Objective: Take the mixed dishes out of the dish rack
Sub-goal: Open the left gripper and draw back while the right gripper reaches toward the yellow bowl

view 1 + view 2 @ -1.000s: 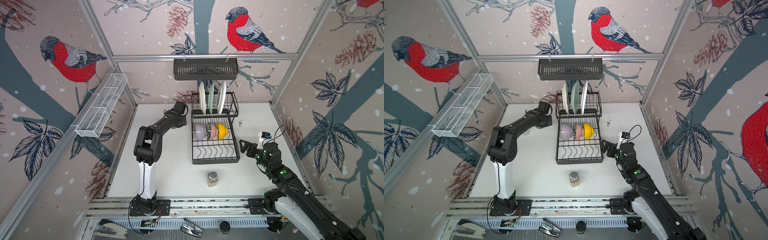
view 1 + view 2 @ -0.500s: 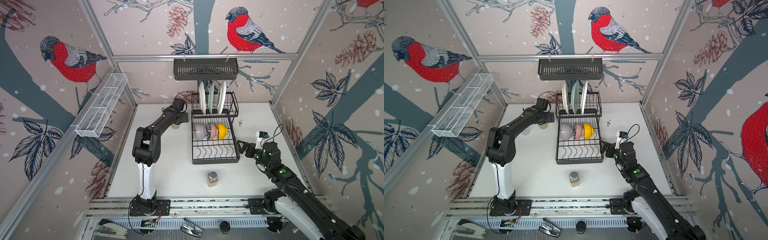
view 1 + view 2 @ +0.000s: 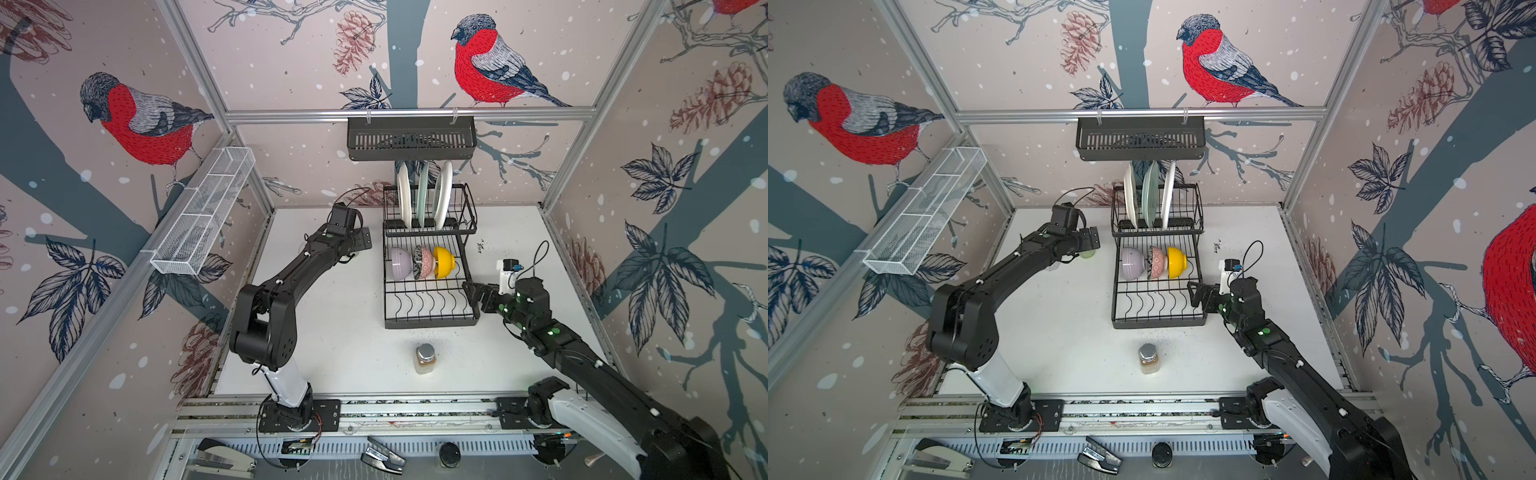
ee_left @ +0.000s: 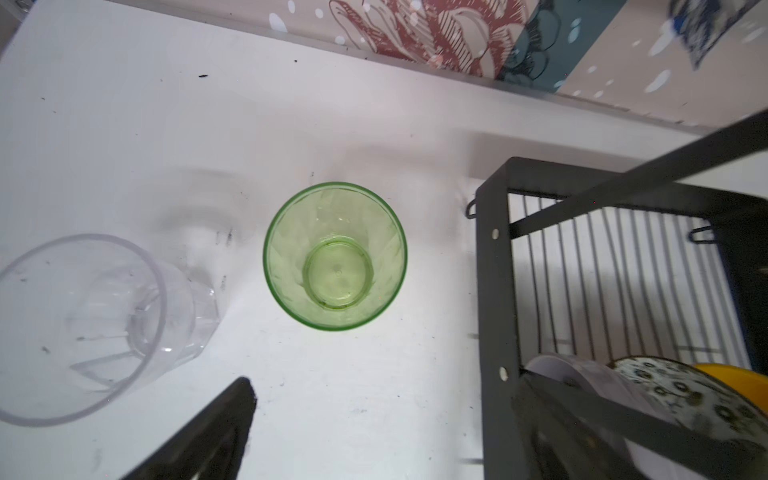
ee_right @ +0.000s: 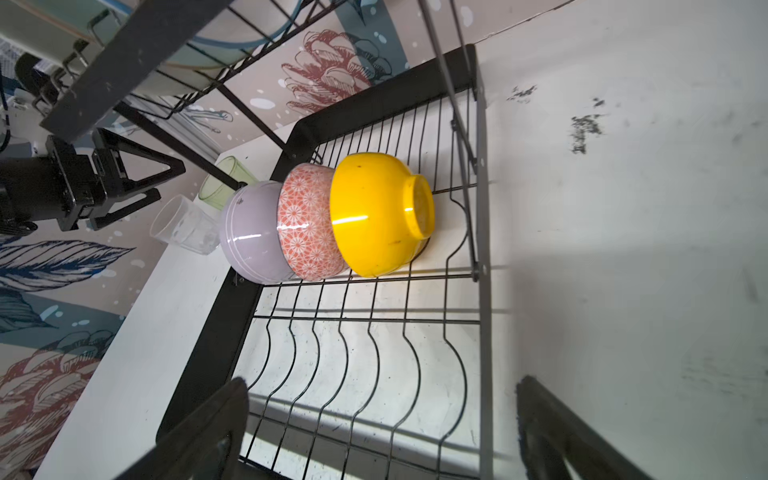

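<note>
Your left fingers (image 4: 208,432) spread empty over the green tumbler (image 4: 335,256), unloaded upright on the desk (image 4: 374,124); right fingers (image 5: 548,428) gape empty, ready for the yellow bowl (image 5: 374,212).

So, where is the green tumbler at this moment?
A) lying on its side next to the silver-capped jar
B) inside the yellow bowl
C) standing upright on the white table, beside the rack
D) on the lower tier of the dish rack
C: in the left wrist view the green tumbler stands mouth up on the table, outside the frame of the dish rack, with the clear tumbler near it.
</note>
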You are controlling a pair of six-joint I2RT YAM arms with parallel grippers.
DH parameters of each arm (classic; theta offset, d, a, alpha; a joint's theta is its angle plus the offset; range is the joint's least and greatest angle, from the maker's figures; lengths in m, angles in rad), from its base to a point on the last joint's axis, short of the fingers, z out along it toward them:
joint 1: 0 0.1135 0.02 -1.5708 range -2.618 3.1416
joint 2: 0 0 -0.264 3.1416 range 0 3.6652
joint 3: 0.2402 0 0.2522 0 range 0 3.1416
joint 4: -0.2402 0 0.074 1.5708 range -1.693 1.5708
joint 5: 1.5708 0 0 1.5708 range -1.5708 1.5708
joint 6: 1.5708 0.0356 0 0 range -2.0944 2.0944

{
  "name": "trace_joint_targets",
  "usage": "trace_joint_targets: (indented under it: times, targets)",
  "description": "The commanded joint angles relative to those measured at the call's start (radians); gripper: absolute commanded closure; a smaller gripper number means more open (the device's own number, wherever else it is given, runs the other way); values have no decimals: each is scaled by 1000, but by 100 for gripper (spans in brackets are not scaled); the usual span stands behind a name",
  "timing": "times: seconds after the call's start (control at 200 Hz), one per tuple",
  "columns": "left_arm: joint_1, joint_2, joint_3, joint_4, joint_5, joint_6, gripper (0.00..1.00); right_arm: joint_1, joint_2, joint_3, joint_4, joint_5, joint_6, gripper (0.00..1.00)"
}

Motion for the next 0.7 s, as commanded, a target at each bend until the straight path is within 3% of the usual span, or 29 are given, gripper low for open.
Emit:
trace_joint_targets:
  times: [0.0,0.1,0.165,0.2,0.405,0.695]
  targets:
    - [1,-93,-113,144,73,-56,3,44,61,35,113,-28,-44,1]
    - [-3,-207,-243,215,95,-77,3,91,144,71,155,6,-74,0]
    - [-10,-277,-328,271,112,-90,3,103,194,78,205,23,-81,18]
    - [-18,-314,-379,304,114,-99,3,105,220,77,238,24,-80,22]
    - [-82,-481,-581,474,111,-93,3,105,373,111,331,42,-81,20]
    - [-105,-502,-669,565,131,-42,3,73,501,78,488,33,-113,15]
